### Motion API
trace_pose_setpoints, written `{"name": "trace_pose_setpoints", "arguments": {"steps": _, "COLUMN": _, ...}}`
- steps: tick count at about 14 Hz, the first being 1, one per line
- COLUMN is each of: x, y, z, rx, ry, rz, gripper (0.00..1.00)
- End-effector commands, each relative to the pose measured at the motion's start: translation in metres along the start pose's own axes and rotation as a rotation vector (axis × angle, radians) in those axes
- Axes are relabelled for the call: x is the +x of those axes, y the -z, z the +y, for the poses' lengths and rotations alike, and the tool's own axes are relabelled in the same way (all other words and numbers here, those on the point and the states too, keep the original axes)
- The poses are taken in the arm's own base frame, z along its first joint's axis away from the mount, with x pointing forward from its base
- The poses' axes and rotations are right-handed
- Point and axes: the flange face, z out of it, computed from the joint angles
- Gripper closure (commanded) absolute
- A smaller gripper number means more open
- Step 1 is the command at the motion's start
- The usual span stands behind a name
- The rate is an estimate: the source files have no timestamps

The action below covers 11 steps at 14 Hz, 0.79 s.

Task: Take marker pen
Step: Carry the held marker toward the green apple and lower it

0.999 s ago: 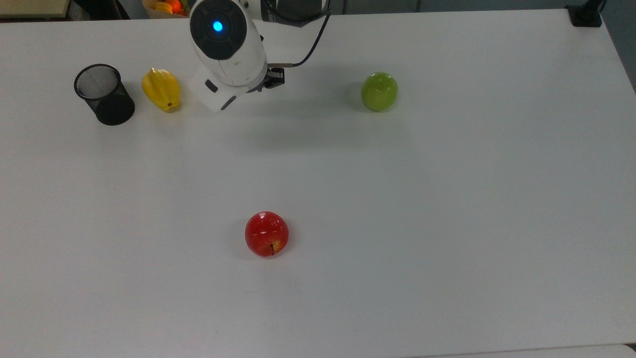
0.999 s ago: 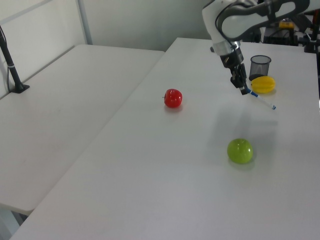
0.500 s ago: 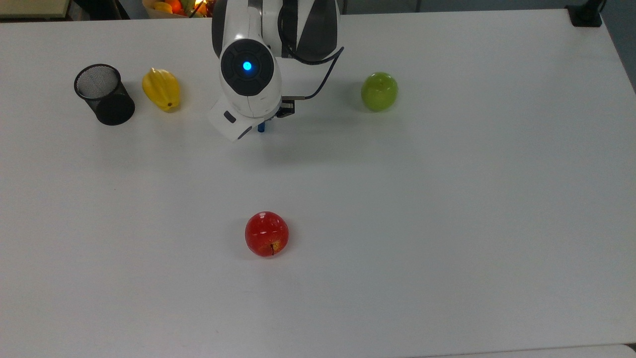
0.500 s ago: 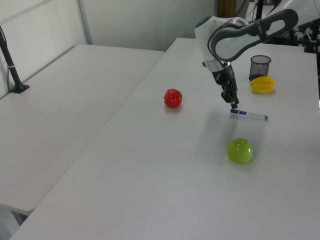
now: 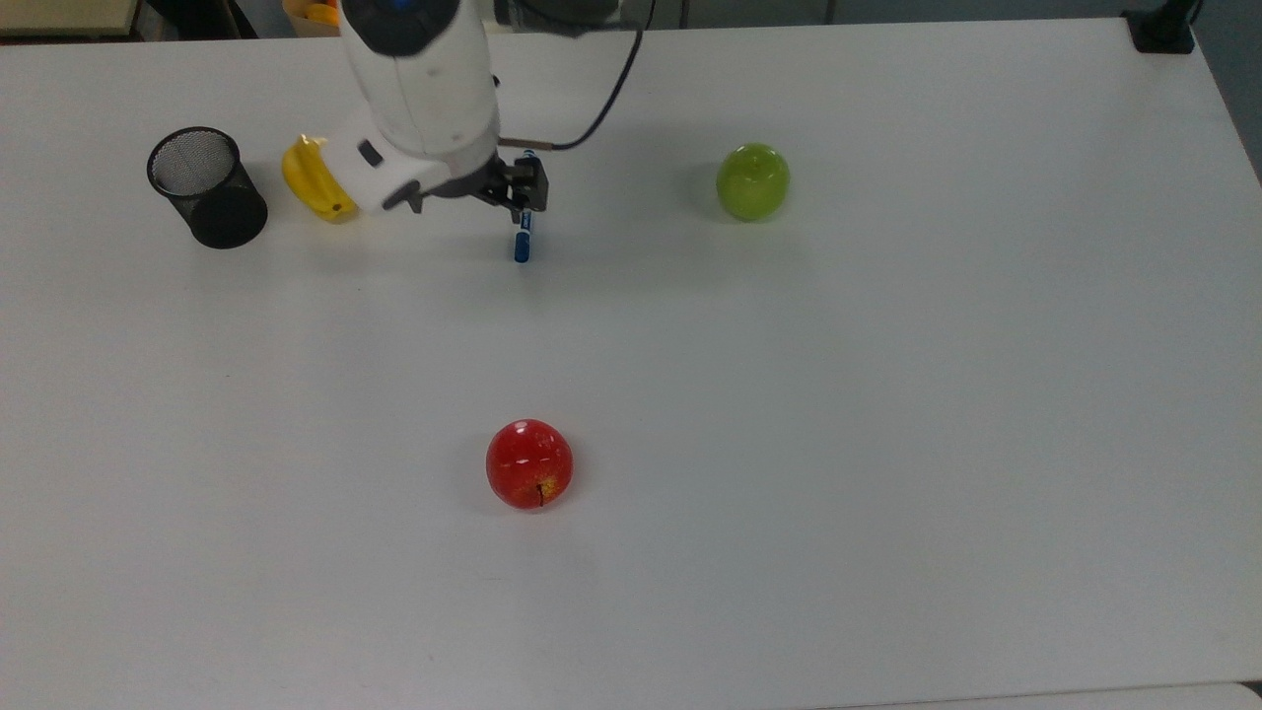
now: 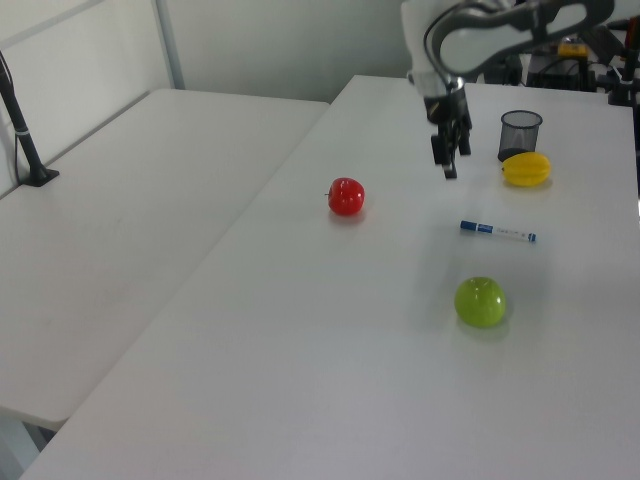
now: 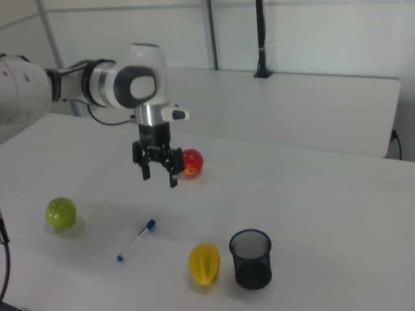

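The marker pen [image 6: 498,232] lies flat on the white table [image 6: 330,350], between the green apple [image 6: 480,301] and the yellow star fruit [image 6: 527,168], touching neither; its blue cap points toward the red apple [image 6: 346,196] in the left view. The gripper [image 7: 159,171] hangs in the air above it, fingers spread and holding nothing.

A second ago the pen was dangling from those fingers, tilted, clear of the table; half a second ago its cap end was down at the surface with the gripper low over it; now the arm has risen and the pen is left behind. To my eye that undoes the taking: the pen is back on the table, and if the task is to have it in hand, the grasp would have to be made afresh, with a descent onto the barrel and the fingers set across it.

The views differ in what they give. In the top view the gripper [image 5: 525,197] overlaps the pen [image 5: 522,242], so only its lower blue part peeks out and the two look almost joined; the right view shows the pen [image 7: 137,240] whole, well below the fingers, with plain air between. The right view also sets the black mesh cup [image 7: 250,258] just beside the star fruit [image 7: 204,263].
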Motion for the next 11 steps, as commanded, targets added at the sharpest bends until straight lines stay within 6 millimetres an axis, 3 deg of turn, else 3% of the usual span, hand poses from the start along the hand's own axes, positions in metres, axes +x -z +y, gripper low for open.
{"name": "trace_pose_setpoints", "arguments": {"steps": 1, "x": -0.047, "y": 0.071, "z": 0.038, "rx": 0.040, "ry": -0.161, "rz": 0.119, "gripper": 0.00}}
{"name": "trace_pose_setpoints", "arguments": {"steps": 3, "x": -0.079, "y": 0.095, "z": 0.060, "rx": 0.059, "ry": -0.238, "rz": 0.158, "gripper": 0.00}}
{"name": "trace_pose_setpoints", "arguments": {"steps": 5, "x": -0.108, "y": 0.100, "z": 0.066, "rx": 0.061, "ry": -0.203, "rz": 0.160, "gripper": 0.00}}
{"name": "trace_pose_setpoints", "arguments": {"steps": 8, "x": -0.126, "y": 0.104, "z": 0.069, "rx": 0.064, "ry": -0.174, "rz": 0.168, "gripper": 0.00}}
{"name": "trace_pose_setpoints", "arguments": {"steps": 11, "x": -0.127, "y": 0.105, "z": 0.068, "rx": 0.062, "ry": -0.172, "rz": 0.173, "gripper": 0.00}}
